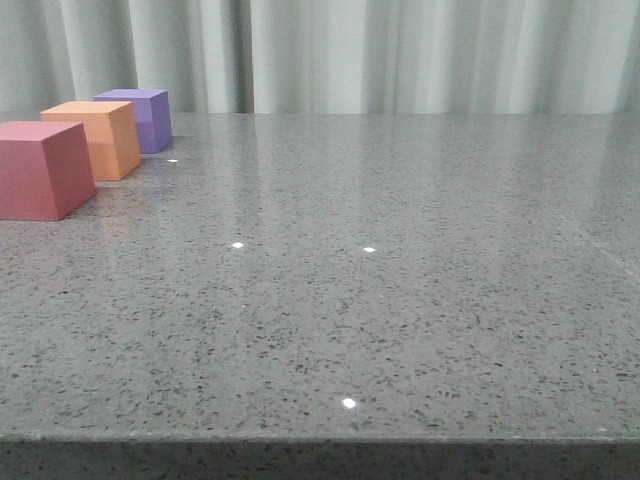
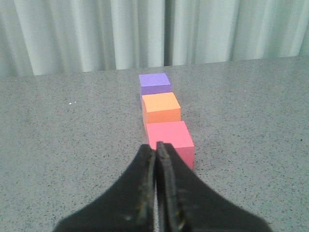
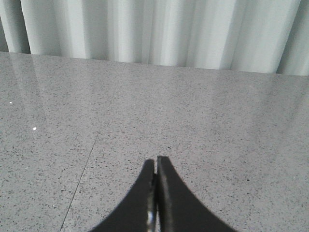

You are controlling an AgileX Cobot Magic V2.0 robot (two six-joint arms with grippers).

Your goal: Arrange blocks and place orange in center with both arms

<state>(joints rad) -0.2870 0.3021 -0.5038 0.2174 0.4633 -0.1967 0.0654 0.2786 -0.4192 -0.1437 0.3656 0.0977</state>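
Three cubes stand in a row at the table's far left in the front view: the pink-red block [image 1: 40, 168] nearest, the orange block [image 1: 100, 138] in the middle, the purple block [image 1: 140, 118] farthest. The left wrist view shows the same line: pink-red [image 2: 170, 140], orange [image 2: 161, 108], purple [image 2: 154, 83]. My left gripper [image 2: 156, 145] is shut and holds nothing, its tips just short of the pink-red cube. My right gripper [image 3: 155, 160] is shut too, over bare tabletop with no block near it. Neither gripper shows in the front view.
The grey speckled table [image 1: 400, 300] runs to a front edge near the camera. Pale curtains [image 1: 400, 50] hang behind its far edge. A thin seam [image 3: 87, 169] crosses the tabletop beside the right gripper.
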